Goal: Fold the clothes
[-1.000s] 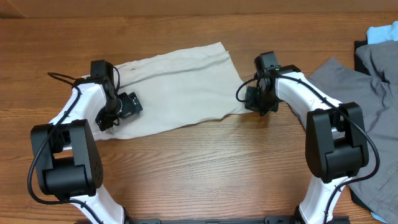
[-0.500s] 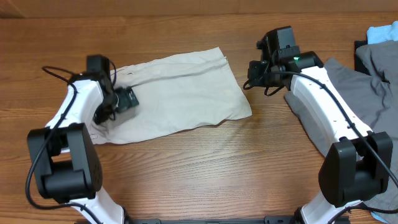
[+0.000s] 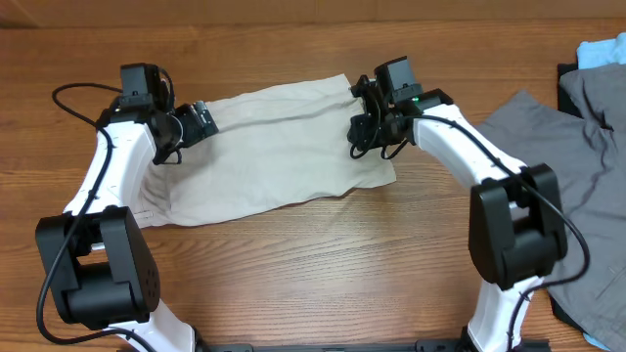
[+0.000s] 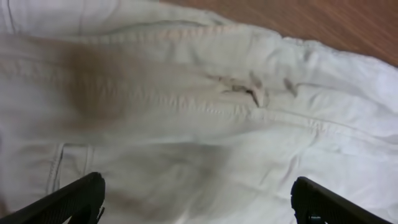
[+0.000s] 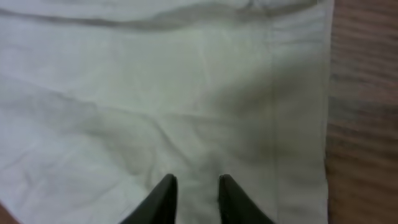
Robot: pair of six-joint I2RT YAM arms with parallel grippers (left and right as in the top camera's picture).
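Shorts (image 3: 279, 147): pale cream, spread flat on the worktop (image 3: 313, 284), upper centre of overhead frame. Faint creases; seams and stitched band show in the left wrist view. Left gripper (image 3: 201, 119) over the cloth's upper-left end, jaws wide, nothing between them; contact with the cloth cannot be told. Right gripper (image 3: 364, 125) over the upper-right corner, jaws narrow with a slim gap, nothing seen pinched. Grey garment (image 3: 577, 147) lies at right, light-blue cloth (image 3: 599, 51) in upper-right corner.
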